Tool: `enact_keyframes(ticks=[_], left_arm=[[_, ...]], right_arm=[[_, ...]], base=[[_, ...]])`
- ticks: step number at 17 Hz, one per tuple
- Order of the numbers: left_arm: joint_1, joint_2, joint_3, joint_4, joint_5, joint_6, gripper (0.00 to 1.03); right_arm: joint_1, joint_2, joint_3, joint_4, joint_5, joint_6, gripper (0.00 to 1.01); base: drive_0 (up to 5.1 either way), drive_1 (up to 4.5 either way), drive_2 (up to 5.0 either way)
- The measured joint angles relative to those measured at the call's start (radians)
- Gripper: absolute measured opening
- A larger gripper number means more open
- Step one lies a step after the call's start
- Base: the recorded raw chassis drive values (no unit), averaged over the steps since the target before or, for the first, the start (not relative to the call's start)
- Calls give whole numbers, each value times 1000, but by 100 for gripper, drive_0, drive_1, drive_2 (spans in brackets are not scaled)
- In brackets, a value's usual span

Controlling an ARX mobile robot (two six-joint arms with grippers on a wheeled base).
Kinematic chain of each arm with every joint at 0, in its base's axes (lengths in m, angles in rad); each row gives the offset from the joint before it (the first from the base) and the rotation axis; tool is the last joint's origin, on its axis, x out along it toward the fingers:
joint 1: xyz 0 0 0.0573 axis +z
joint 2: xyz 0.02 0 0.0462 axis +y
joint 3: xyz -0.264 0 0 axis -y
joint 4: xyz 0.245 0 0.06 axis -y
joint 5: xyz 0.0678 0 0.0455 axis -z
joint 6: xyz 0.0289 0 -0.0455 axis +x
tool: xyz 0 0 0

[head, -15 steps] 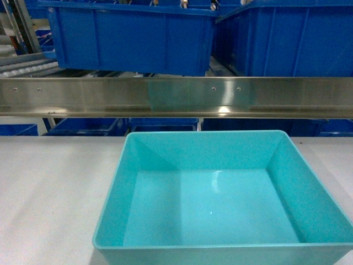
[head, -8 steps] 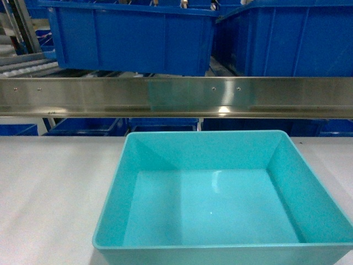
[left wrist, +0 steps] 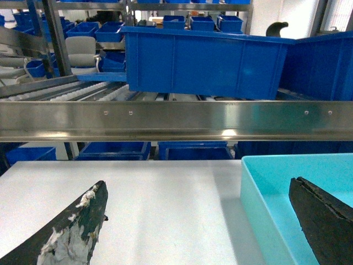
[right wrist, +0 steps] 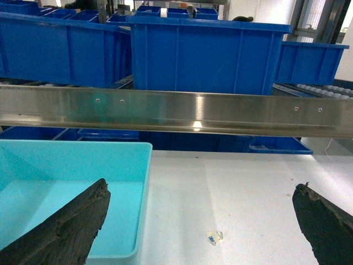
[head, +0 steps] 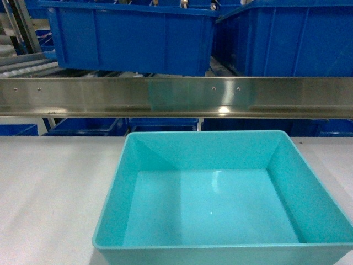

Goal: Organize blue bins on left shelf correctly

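Observation:
An empty light turquoise blue bin (head: 220, 204) stands on the white tabletop in front of the left shelf's steel front bar (head: 176, 96). Neither gripper shows in the head view. My left gripper (left wrist: 198, 185) is open and high over the table, held back from the bin and pointing level toward the shelf. My right gripper (right wrist: 202, 185) is open too and is held back from the blue bin (right wrist: 55, 165), pointing level toward the shelf. Nothing sits between either pair of fingers.
Two big royal-blue ribbed crates (head: 132, 38) (head: 287, 38) sit on the shelf behind the bar, with white rollers (head: 22, 66) at the far left. More blue crates (head: 88, 127) stand below the bar. White tabletop (head: 49, 193) lies left of the bin. A tape scrap (right wrist: 214, 237) lies right of it.

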Motion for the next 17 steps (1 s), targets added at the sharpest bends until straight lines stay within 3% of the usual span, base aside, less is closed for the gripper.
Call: enact_keyframes(ticks=[5,6,7,8,9,11,12,14,15,17], left_arm=[[0,0,0,0,0,0,98],[-8,10,0,25,13,-1,98],[-47,71,5,102,3,-3,98],[-114,205,18,163,-20,-7,98],[-172,340,34,215,-46,-16,98],[-298,556,93,269,-143,-60,98],[-349,612,111,273,-192,-75,98],[-426,728,157,268,-257,-97,98],[-434,777,186,224,-283,-117,98],[-452,882,220,213,-323,-156,98]], right_arm=[[0,0,0,1,1,0,98],[52,16,0,56,70,-5,98],[138,89,0,164,142,-18,98],[185,236,1,283,169,-26,98],[177,416,3,447,195,-36,98],[130,731,29,715,143,-31,98],[117,862,48,786,132,-29,98],[90,1040,93,827,97,-23,98],[82,1126,123,866,89,-19,98],[55,1261,183,837,38,7,98]], base=[[0,0,0],[0,0,0],[0,0,0],[0,0,0],[0,0,0],[0,0,0],[0,0,0],[0,0,0],[0,0,0],[0,0,0]])
